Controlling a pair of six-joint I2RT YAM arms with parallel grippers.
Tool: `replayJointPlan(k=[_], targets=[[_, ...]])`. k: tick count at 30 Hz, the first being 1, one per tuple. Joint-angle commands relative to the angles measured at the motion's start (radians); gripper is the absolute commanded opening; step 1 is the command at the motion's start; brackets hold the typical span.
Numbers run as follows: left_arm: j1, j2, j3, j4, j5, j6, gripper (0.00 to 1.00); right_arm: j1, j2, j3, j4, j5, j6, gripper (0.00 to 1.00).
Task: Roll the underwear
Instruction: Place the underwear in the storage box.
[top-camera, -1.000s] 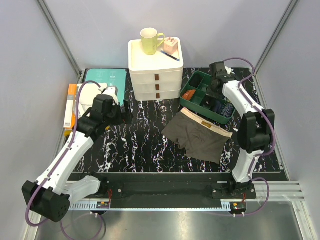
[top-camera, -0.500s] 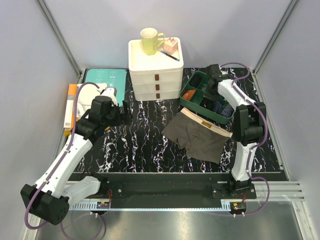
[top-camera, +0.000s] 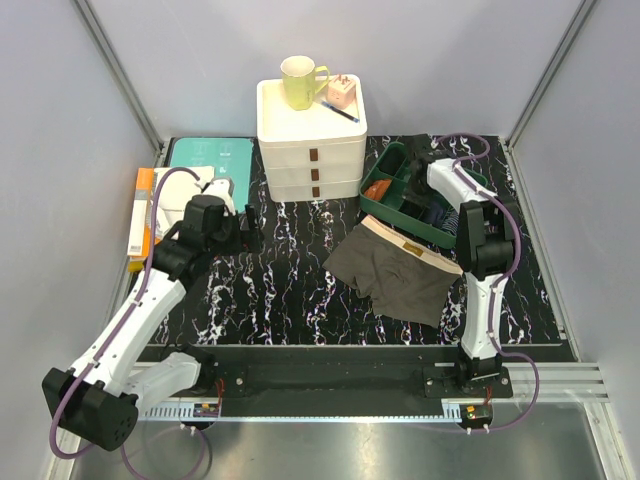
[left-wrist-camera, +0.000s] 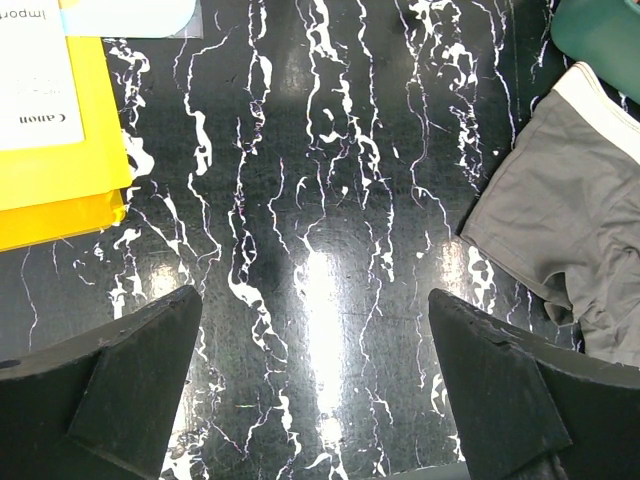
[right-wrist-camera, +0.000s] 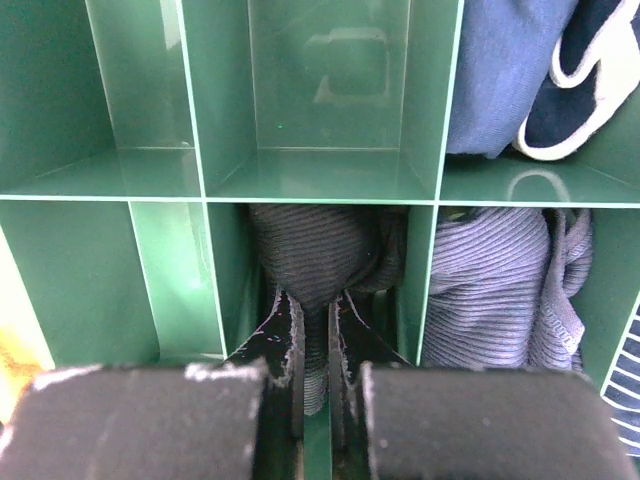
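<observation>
We are pinching the dark underwear roll in the narrow right gripper, apparently seating it in the tray; left gripper hovering wide.

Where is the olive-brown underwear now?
In the top view the olive-brown underwear lies spread on the marbled mat right of centre, in front of the green divider tray; the left wrist view catches it at its right edge.

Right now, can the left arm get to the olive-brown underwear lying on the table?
Probably yes. The left pincer is open, and only bare table lies between it and the olive-brown underwear; nothing blocks the way.
</observation>
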Motion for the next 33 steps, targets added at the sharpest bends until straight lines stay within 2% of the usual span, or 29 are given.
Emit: replayJointPlan(k=[1, 3, 4, 5, 6, 8, 9, 12, 19, 21, 26, 29, 33], targets=[[0.005, -0.018, -0.002, 0.043, -0.028, 0.021, 0.99, -0.011, 0.050, 0.037, 0.011, 0.035, 0.024, 0.00], [0.005, -0.018, -0.003, 0.042, -0.028, 0.023, 0.99, -0.011, 0.040, 0.040, 0.008, 0.035, 0.019, 0.00], [0.003, -0.018, -0.003, 0.043, -0.028, 0.023, 0.99, -0.011, 0.028, 0.046, 0.009, 0.032, 0.016, 0.05], [0.005, -0.016, -0.003, 0.042, -0.028, 0.023, 0.99, -0.011, 0.021, 0.049, 0.008, 0.027, 0.015, 0.10], [0.005, -0.016, -0.003, 0.042, -0.028, 0.023, 0.99, -0.011, 0.014, 0.052, 0.005, 0.024, 0.010, 0.24], [0.005, -0.015, -0.003, 0.042, -0.028, 0.023, 0.99, -0.011, -0.007, 0.066, -0.003, 0.014, 0.002, 0.40], [0.005, -0.015, -0.003, 0.042, -0.028, 0.023, 0.99, -0.011, -0.015, 0.075, -0.008, 0.010, -0.005, 0.51], [0.005, -0.013, -0.008, 0.042, -0.036, 0.026, 0.99, -0.011, -0.045, 0.097, -0.018, 0.010, -0.022, 0.62], [0.005, -0.024, -0.009, 0.040, -0.040, 0.034, 0.99, -0.011, -0.124, 0.144, -0.021, -0.011, -0.044, 0.67], [0.003, -0.029, -0.009, 0.040, -0.039, 0.038, 0.99, -0.013, -0.159, 0.167, -0.017, -0.042, -0.070, 0.71], [0.005, -0.039, -0.014, 0.042, -0.049, 0.047, 0.99, 0.007, -0.266, 0.163, 0.034, -0.135, -0.166, 0.71], [0.005, -0.042, -0.017, 0.043, -0.059, 0.052, 0.99, 0.046, -0.344, 0.111, 0.081, -0.172, -0.205, 0.71], [0.005, -0.042, -0.028, 0.043, -0.078, 0.058, 0.99, 0.113, -0.496, -0.080, 0.217, -0.241, -0.242, 0.72]])
